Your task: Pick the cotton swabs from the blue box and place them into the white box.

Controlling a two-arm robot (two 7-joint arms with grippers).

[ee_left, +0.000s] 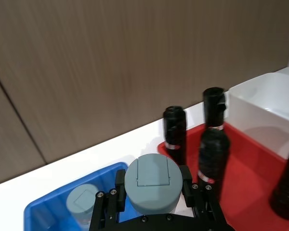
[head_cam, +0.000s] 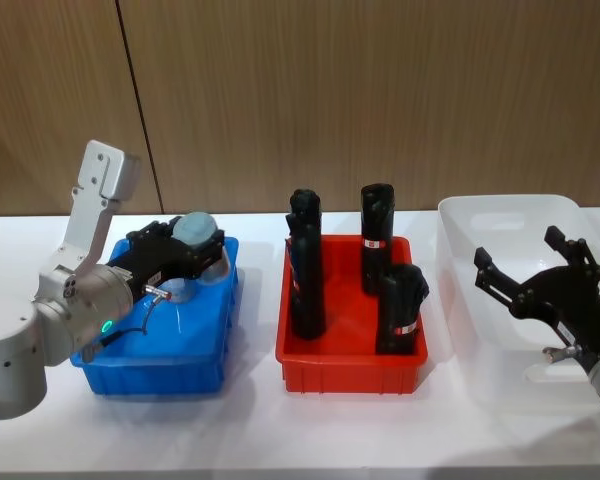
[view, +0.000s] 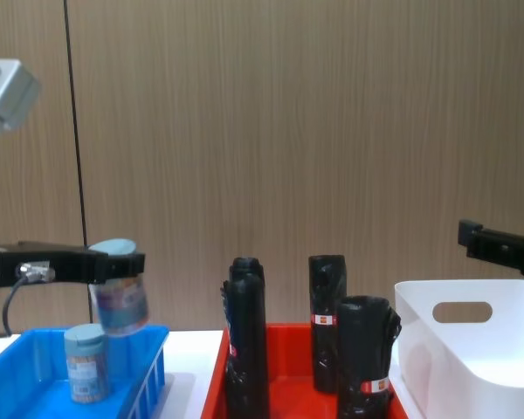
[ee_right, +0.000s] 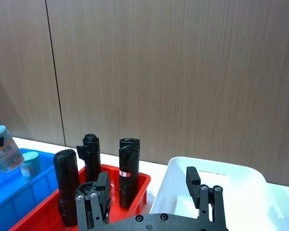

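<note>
My left gripper [head_cam: 198, 247] is shut on a jar of cotton swabs [head_cam: 197, 231], holding it tilted above the far right end of the blue box [head_cam: 160, 365]. Its light-blue lid [ee_left: 151, 183] sits between the black fingers [ee_left: 119, 190]. From the chest, the held jar [view: 118, 297] hangs clear of the blue box [view: 35, 384], and a second cotton swab jar [view: 86, 361] stands inside it. My right gripper [head_cam: 535, 268] hovers open over the white box [head_cam: 465, 290], with nothing between its fingers [ee_right: 193, 180].
A red tray [head_cam: 350, 372] with several tall black rolls [head_cam: 306, 265] stands between the blue box and the white box. A wood-panelled wall [head_cam: 380, 90] backs the white table [head_cam: 280, 430].
</note>
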